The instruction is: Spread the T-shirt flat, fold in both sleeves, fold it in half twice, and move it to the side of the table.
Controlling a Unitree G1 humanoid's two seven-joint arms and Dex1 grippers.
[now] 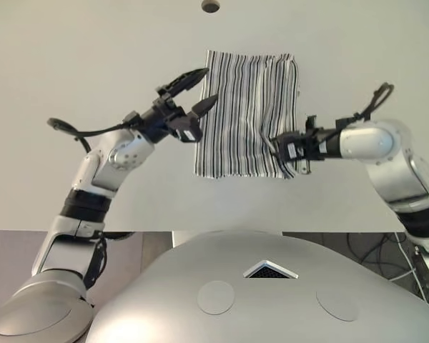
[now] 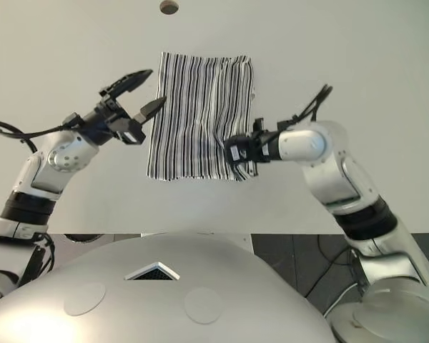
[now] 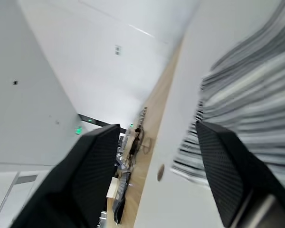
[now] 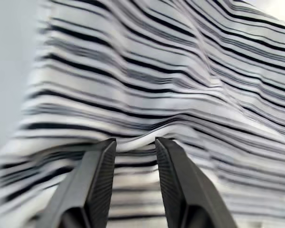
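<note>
The black-and-white striped T-shirt [image 1: 243,107] lies folded into a tall rectangle on the white table [image 1: 93,57]. My left gripper [image 1: 209,84] hovers open just off the shirt's left edge, near its far half, with nothing between its fingers; the left wrist view shows the striped edge [image 3: 247,95] beyond the spread fingers [image 3: 99,161]. My right gripper [image 1: 275,146] sits low on the shirt's near right part. Its fingers are drawn close on a raised ridge of cloth [image 4: 137,130], and the fabric wrinkles around it.
A round hole [image 1: 210,6] sits in the tabletop just beyond the shirt. Bare table stretches to the left and right of the shirt. The table's front edge [image 1: 200,230] runs close below the arms, with cables [image 1: 386,250] on the floor at right.
</note>
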